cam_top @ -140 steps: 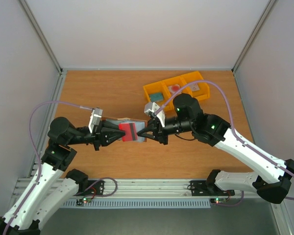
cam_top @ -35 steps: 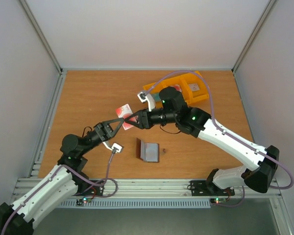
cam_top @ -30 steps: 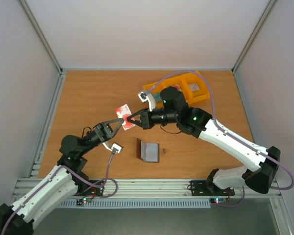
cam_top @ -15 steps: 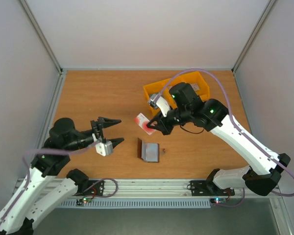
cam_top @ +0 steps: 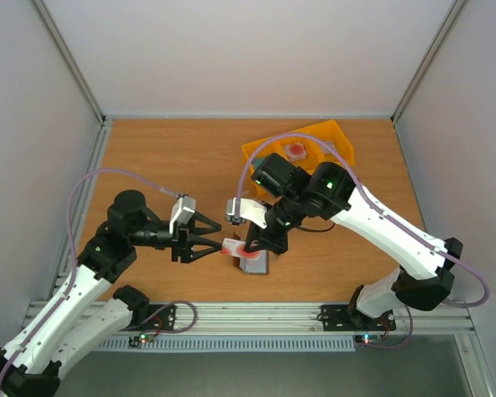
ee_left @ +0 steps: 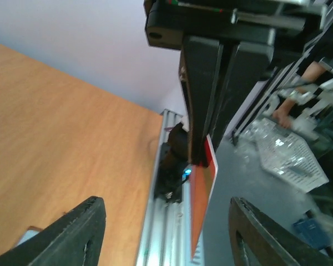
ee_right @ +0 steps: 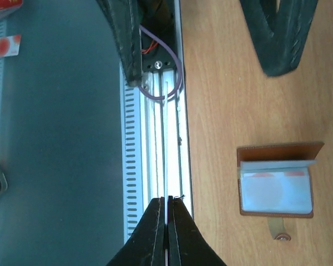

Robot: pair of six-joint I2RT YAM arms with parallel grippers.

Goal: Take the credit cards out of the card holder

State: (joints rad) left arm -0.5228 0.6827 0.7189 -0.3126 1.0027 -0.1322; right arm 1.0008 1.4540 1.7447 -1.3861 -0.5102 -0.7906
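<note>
My right gripper (cam_top: 250, 246) is shut on a red and whitish credit card (cam_top: 234, 245) and holds it well above the card holder (cam_top: 255, 264). The card holder is a brown wallet lying open on the table. In the right wrist view the fingers (ee_right: 167, 213) pinch the card edge-on. There the card holder (ee_right: 277, 158) shows its grey-blue lining, with another pale card with a red spot (ee_right: 272, 191) inside. My left gripper (cam_top: 217, 241) is open just left of the held card. In the left wrist view (ee_left: 166, 233) the red card (ee_left: 202, 199) hangs between its spread jaws.
A yellow three-part bin (cam_top: 335, 132) stands at the back right, with a card with a red spot (cam_top: 296, 150) in its middle part. An aluminium rail (ee_right: 155, 138) runs along the table's near edge. The wallet's snap tab (ee_right: 277, 230) lies beside it.
My right gripper has carried the card from near the bin and a little down, still well above the wallet. My left gripper, still open, has come down a little and now flanks the card.
</note>
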